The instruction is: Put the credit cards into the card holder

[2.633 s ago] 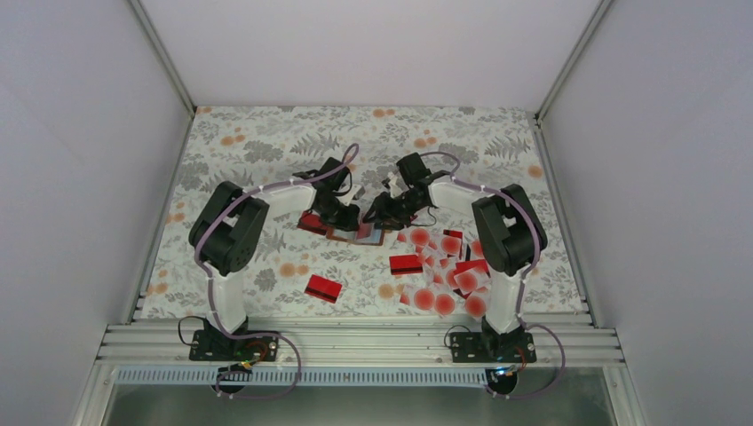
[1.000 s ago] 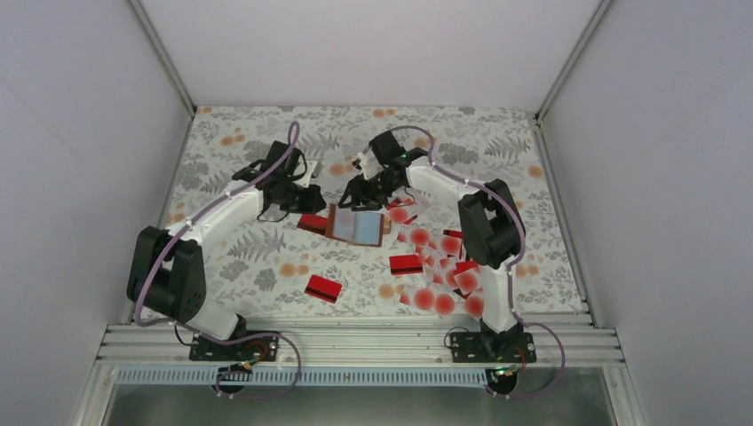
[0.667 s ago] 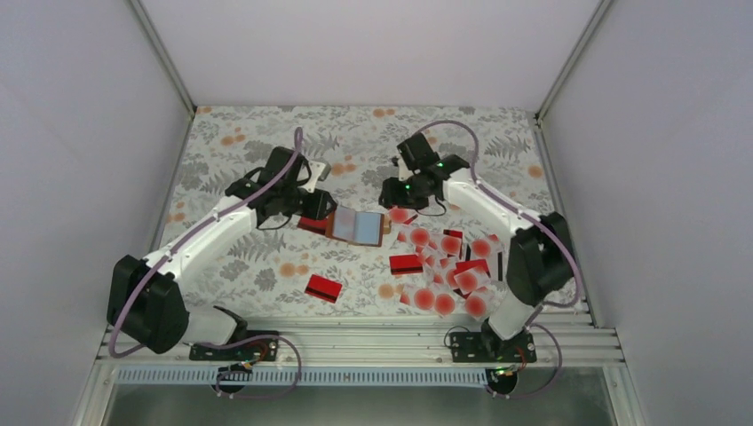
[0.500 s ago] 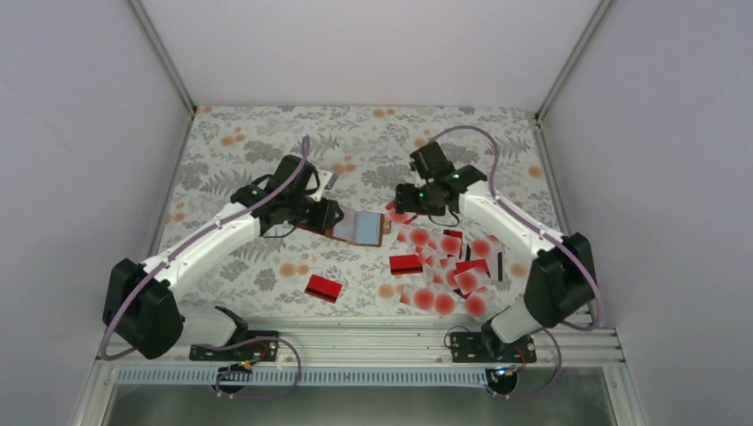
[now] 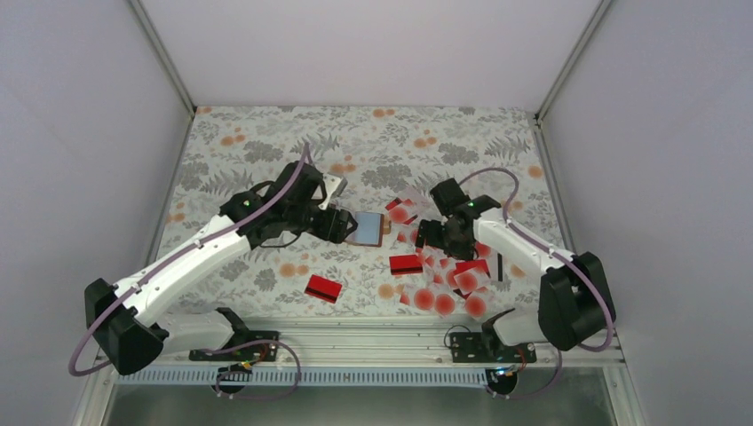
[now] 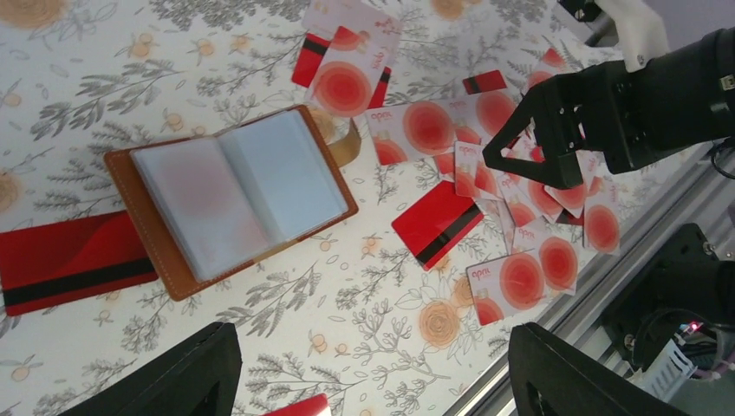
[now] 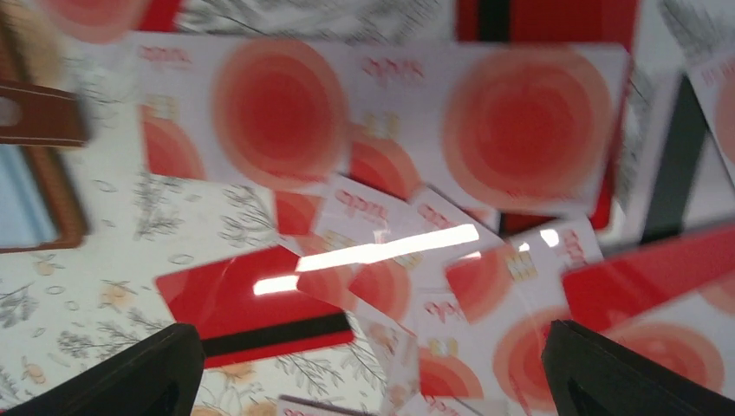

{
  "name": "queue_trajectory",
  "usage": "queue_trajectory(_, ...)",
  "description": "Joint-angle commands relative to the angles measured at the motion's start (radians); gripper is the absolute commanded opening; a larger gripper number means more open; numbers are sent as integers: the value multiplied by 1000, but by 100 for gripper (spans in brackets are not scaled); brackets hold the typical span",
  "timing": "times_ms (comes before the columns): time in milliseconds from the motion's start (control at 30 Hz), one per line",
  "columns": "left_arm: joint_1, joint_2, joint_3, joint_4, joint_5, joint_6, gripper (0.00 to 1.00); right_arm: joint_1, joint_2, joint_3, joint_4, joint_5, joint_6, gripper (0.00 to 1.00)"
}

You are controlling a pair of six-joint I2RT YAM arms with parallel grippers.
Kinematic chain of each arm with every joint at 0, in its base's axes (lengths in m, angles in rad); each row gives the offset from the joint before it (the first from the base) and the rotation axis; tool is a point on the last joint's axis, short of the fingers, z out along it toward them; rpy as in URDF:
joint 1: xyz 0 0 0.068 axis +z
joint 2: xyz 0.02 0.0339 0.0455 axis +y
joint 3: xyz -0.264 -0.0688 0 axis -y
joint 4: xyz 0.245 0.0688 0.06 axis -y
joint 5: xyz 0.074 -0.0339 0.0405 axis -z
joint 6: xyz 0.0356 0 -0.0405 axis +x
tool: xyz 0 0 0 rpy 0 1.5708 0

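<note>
R claw wide, empty, low over cards, heaped at 4 o'clock of wallet. L claw wide, empty, above open wallet. Risk: cards overlap, glossy, lie flat, so pinch cd slip or lift two; wallet unheld, cd skid on insert.

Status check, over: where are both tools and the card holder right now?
Left tool open, empty, near card holder. Right tool open, empty, over loose credit cards. Holder lies open; nothing across its pages.
</note>
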Motion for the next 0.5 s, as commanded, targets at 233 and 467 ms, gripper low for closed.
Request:
queue_trajectory(233,-11,21,-15,60,61,156,78,-158,-182,-148,-143,-26,393,99)
queue_trajectory(467,-12,-26,-76,81,111,166,78,-254,-243,-251,-128,-92,466,99)
